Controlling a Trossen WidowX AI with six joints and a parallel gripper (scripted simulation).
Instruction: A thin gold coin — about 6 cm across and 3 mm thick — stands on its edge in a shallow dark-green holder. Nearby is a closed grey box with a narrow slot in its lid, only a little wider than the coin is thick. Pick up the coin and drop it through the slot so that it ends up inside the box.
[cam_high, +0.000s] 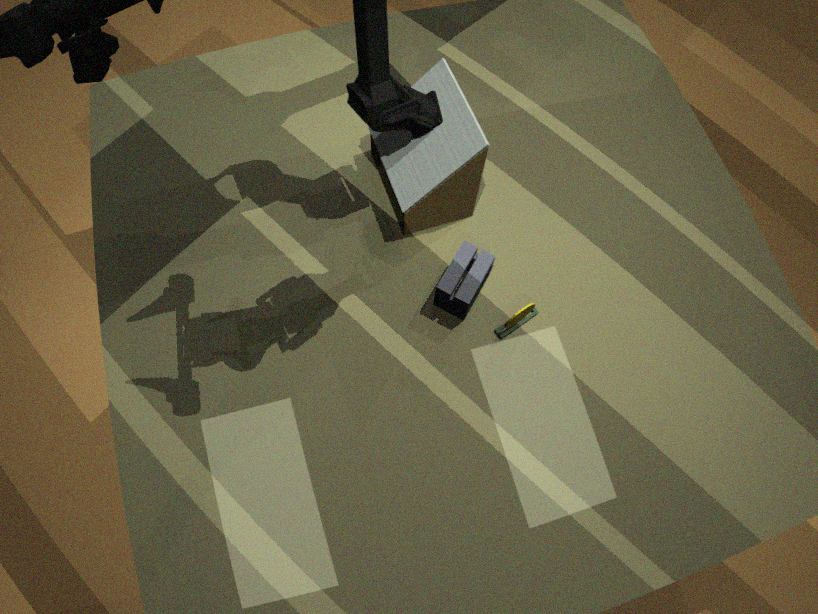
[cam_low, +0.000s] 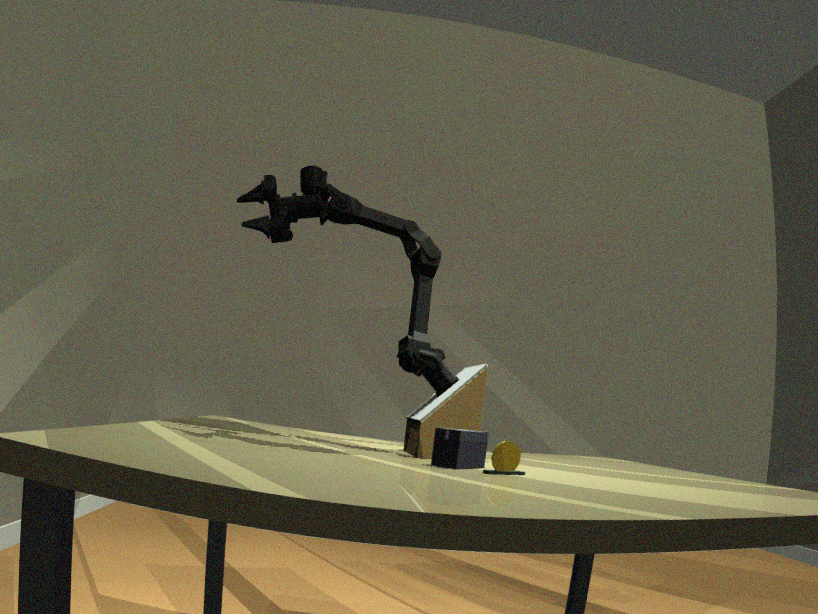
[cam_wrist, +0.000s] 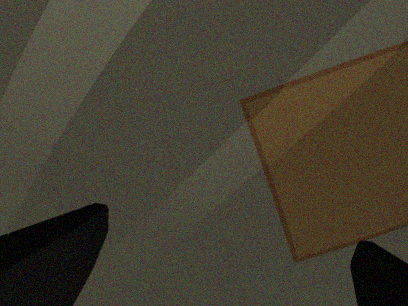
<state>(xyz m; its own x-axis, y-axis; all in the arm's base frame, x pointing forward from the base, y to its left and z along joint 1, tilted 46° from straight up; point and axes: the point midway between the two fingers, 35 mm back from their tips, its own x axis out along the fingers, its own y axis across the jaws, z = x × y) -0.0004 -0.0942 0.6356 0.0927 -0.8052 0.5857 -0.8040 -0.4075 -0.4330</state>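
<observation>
One gold coin (cam_high: 520, 317) (cam_low: 506, 456) stands in its holder (cam_high: 502, 333) (cam_low: 504, 472), right of the slotted box (cam_high: 464, 280) (cam_low: 460, 448), near centre in the top view; grasp and drop both remain. Upper left in the exterior view, the gripper's (cam_low: 254, 212) (cam_wrist: 229, 227) fingers are wide apart.

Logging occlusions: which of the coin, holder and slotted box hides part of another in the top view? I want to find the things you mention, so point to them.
The coin (cam_high: 521, 316) (cam_low: 506, 456), the yellow one, covering part of its holder.

Coin (cam_high: 520, 317) (cam_low: 506, 457): yellow-gold. Holder (cam_high: 516, 323) (cam_low: 504, 472): dark green. Box (cam_high: 464, 280) (cam_low: 459, 448): purplish grey. Arm (cam_high: 371, 49) (cam_low: 420, 304): black. Tabletop (cam_high: 409, 422) (cam_low: 317, 475): olive, pale-striped. Floor (cam_high: 49, 264) (cam_low: 343, 575): orange-brown.
</observation>
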